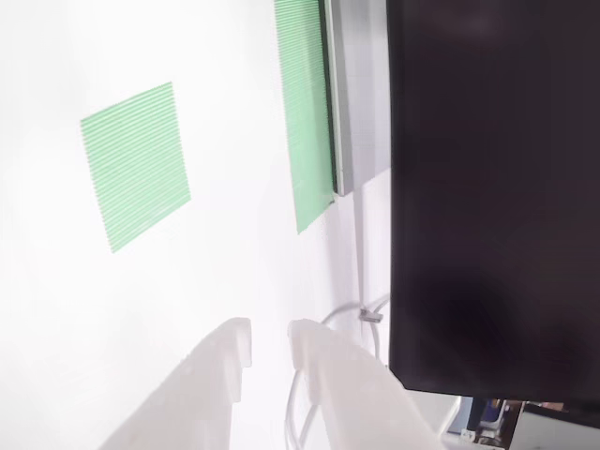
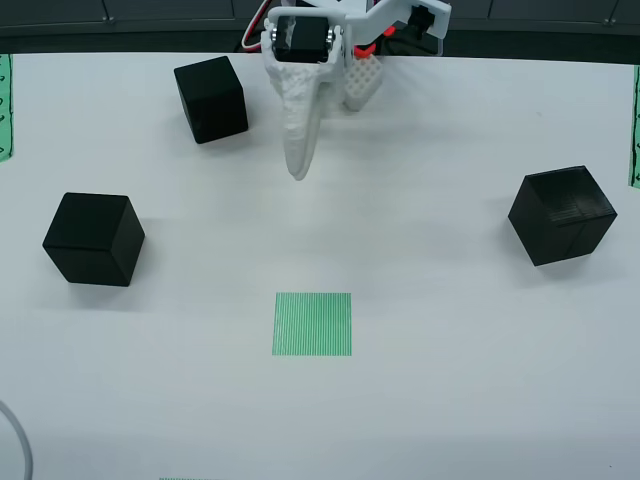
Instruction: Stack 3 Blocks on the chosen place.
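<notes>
In the view from above, three black blocks sit apart on the white surface: one at the back left [image 2: 211, 99], one at the left [image 2: 94, 238], and one at the right [image 2: 562, 214]. The chosen place, a green striped patch [image 2: 313, 323], lies bare at the front centre. My white gripper [image 2: 325, 140] hangs at the back centre, just right of the back-left block and touching nothing. In the view that rides on the gripper, the gripper [image 1: 269, 339] is slightly open with nothing between its fingers, and the chosen place [image 1: 136, 164] lies ahead to the left.
A big black panel [image 1: 487, 187] with a grey frame [image 1: 347, 94] fills the right of the gripper's view, with a second green striped strip [image 1: 305, 122] beside it and a white cable [image 1: 356, 314] below. Green strips [image 2: 5, 105] mark the table's side edges.
</notes>
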`<state>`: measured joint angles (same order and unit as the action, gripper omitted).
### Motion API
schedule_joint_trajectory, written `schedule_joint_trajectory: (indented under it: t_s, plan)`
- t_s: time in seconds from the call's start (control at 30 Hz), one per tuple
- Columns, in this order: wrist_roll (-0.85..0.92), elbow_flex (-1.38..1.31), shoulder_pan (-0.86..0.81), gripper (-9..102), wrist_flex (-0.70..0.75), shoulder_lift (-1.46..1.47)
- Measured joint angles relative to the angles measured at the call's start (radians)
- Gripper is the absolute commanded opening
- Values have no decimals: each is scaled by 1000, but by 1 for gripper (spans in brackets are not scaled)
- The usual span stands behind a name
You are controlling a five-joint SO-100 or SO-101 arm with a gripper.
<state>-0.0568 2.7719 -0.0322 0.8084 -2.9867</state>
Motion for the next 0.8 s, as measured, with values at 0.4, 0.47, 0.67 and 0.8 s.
schedule_joint_trajectory:
  t_s: [0.4,0.47,0.67,0.8]
  plan:
    - [97,-644,-204,3,276,600]
    - [155,-746,-252,3,339,704]
    - [403,-980,-402,4,532,960]
    - [571,-1063,-505,4,644,1072]
